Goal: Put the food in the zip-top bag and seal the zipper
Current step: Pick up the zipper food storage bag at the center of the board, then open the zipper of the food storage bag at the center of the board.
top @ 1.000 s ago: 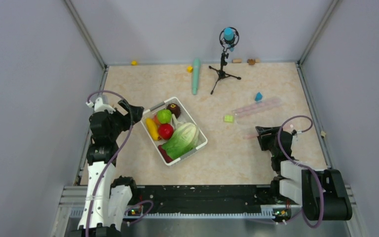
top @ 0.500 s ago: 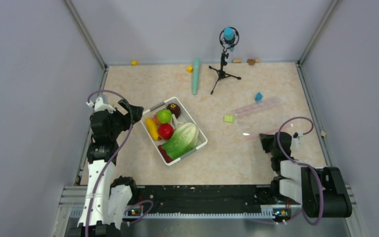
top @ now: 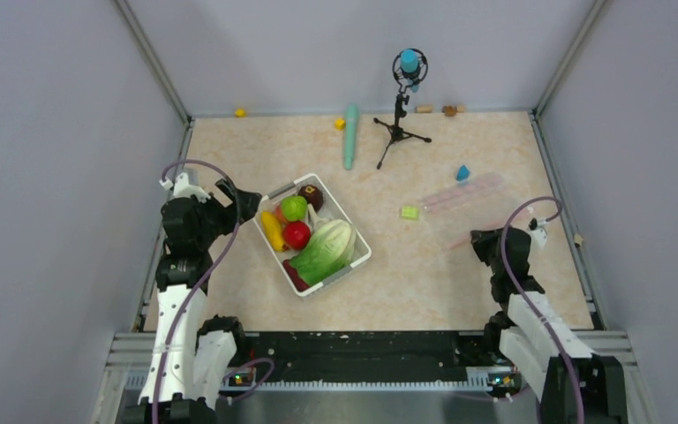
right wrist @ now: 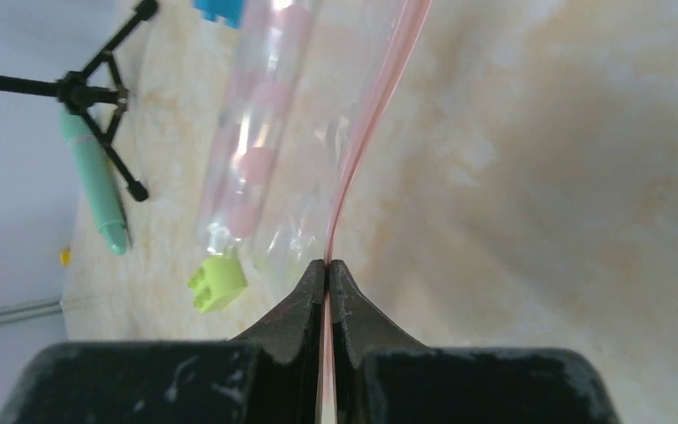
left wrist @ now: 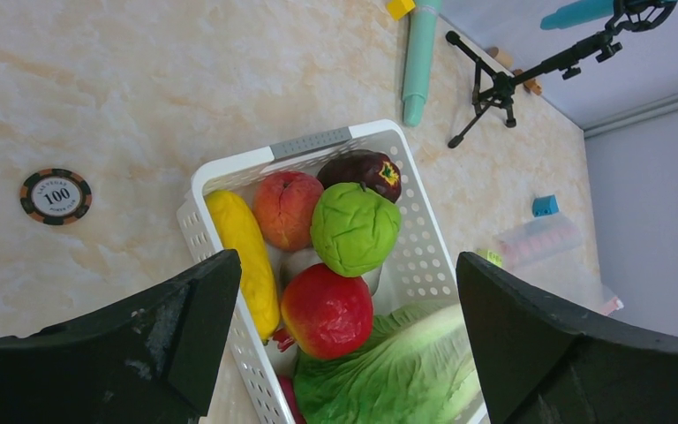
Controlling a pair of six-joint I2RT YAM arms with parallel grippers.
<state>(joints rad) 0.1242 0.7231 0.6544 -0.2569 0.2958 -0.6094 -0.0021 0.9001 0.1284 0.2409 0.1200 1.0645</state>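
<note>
Hard to see all of the zip-top bag (right wrist: 265, 150): clear, shiny and floppy, with pale pink spots, cut off at the top of the right wrist view. Only a faint shine from above. Pinched between the tips of the right claw (right wrist: 327, 265): the zipper (right wrist: 378, 115), a thin pink strip running straight away from the tips. Pressed together on it, no gap showing. Just left of those tips, a bumpy lime block (right wrist: 216, 283); further left, a smooth teal tube (right wrist: 97, 190).

Spread wide and holding nothing: the left claw (top: 240, 200). Right in front of it, between its dark fingers, the food (left wrist: 284, 210) in a white plastic basket (left wrist: 309, 143) full of little holes. Wrinkly green apple (left wrist: 353, 228), shiny red apple (left wrist: 327, 309), long yellow corn (left wrist: 243, 252), dark maroon root (left wrist: 362, 166). Leafy cabbage (left wrist: 388, 375) cut off at the bottom edge. Mostly hidden under the apples, a whitish piece. Off to the left, a flat round chip (left wrist: 56, 195).
</note>
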